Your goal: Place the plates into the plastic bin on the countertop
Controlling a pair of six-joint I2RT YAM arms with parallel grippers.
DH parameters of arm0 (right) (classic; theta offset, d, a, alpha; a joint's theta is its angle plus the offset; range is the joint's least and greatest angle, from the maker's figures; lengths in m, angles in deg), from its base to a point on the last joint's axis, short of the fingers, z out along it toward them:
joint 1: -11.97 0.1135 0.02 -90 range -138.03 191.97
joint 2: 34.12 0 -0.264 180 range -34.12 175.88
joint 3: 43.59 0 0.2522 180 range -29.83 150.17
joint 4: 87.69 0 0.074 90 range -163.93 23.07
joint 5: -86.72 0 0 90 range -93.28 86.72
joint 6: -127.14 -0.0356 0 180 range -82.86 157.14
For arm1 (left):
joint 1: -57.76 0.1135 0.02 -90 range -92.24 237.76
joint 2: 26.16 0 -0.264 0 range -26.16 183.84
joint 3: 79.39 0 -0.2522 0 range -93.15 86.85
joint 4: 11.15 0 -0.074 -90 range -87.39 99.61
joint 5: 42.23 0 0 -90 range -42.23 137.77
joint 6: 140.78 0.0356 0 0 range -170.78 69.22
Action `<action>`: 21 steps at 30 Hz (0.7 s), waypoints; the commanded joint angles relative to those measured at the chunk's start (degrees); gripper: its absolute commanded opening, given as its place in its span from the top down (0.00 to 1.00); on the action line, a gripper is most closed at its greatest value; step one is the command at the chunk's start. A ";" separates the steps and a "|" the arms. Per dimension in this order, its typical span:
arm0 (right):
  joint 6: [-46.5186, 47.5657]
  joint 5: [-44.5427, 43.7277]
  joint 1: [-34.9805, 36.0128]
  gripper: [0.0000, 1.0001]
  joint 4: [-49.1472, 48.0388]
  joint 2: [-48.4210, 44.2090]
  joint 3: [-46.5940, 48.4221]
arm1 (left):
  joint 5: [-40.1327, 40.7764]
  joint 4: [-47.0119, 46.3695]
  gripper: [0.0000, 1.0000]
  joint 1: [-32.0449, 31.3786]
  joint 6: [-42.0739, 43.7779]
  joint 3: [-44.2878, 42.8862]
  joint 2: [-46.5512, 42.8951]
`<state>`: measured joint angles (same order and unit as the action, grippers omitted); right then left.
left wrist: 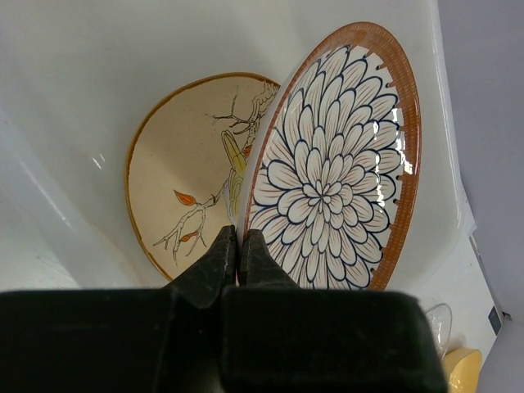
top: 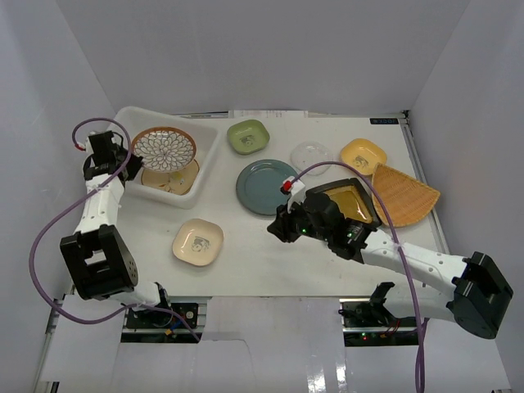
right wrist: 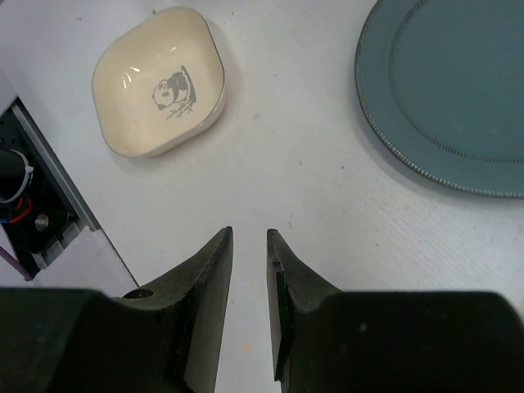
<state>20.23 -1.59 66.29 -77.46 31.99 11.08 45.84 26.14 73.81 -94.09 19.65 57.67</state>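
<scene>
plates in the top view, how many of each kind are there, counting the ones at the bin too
round plates: 3 (brown patterned plate, cream floral plate, blue-grey plate)
small dishes: 4 (green dish, clear dish, yellow dish, cream dish)
black-and-yellow square plate: 1
tan fan-shaped plate: 1
total: 9

Bright even light, soft shadows, sharp focus.

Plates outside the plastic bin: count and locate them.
7: green square dish, clear small dish, yellow square dish along the back; tan fan-shaped plate, black-and-yellow square plate right; blue-grey round plate centre; cream square dish front. More may be hidden.
</scene>
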 commanded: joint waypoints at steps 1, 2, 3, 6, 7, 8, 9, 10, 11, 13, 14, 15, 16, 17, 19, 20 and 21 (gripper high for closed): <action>-1.29 -0.90 -0.27 0.71 -4.99 -2.91 -2.14 | -6.06 -12.54 1.00 0.03 -0.03 0.84 -1.48; -1.29 -1.25 -0.19 0.71 -4.91 -3.00 -2.23 | -6.50 -12.72 1.00 0.03 0.41 1.10 -0.96; -1.29 -1.43 -0.27 0.71 -4.73 -2.91 -2.23 | -6.85 -12.46 1.00 -0.06 0.68 1.19 0.09; -0.67 -3.71 -0.27 0.71 -4.03 -2.04 -2.23 | -6.51 -12.37 1.00 0.03 1.47 2.24 1.68; -0.67 -3.89 -0.27 0.71 -3.94 -1.77 -2.23 | -6.07 -12.45 1.00 0.03 1.56 3.03 2.03; -0.58 -4.15 -0.27 0.71 -4.03 -1.68 -2.23 | -6.15 -12.63 1.00 0.03 2.00 3.39 2.47; -0.58 -4.15 -0.27 0.71 -4.03 -1.68 -2.15 | -6.24 -13.07 1.00 0.03 2.17 3.65 3.00; -0.58 -4.33 -0.27 0.71 -4.03 -1.68 -1.97 | -6.76 -13.07 1.00 0.03 2.52 3.83 4.13; -0.58 -4.50 -0.27 0.71 -3.94 -1.60 -1.88 | -7.03 -13.07 1.00 0.03 2.79 3.83 4.84; -0.41 -4.77 -0.18 0.71 -3.77 -1.86 -1.62 | -7.29 -13.16 1.00 0.03 2.97 3.83 6.16; -0.15 -5.29 -0.27 0.71 -3.77 -1.86 -1.53 | -7.56 -13.24 1.00 0.03 2.97 4.00 6.52; -0.06 -5.47 -0.27 0.71 -3.50 -1.77 -1.53 | -7.91 -13.51 0.95 0.03 3.05 4.01 6.69; 0.12 -5.65 -0.27 0.71 -3.33 -1.77 -1.44 | -8.26 -13.51 0.86 0.03 3.32 4.09 6.87; 0.03 -5.82 -0.27 0.71 -3.24 -1.77 -1.44 | -8.96 -13.42 0.75 0.03 3.75 4.09 6.87; 0.12 -5.82 -0.19 0.71 -3.15 -1.68 -1.35 | -9.14 -13.34 0.35 0.03 4.28 4.18 6.43; 0.12 -5.91 -0.27 0.71 -3.15 -1.68 -1.27 | -8.97 -12.90 0.26 0.03 4.37 4.18 5.74; 0.29 -6.00 -0.19 0.71 -2.89 -1.77 -1.18 | -8.27 -12.02 0.13 0.03 4.72 4.01 5.38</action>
<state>19.64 -6.27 66.29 -78.62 30.61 8.58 38.51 14.14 73.42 -90.41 24.29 65.92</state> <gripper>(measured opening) 0.295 0.801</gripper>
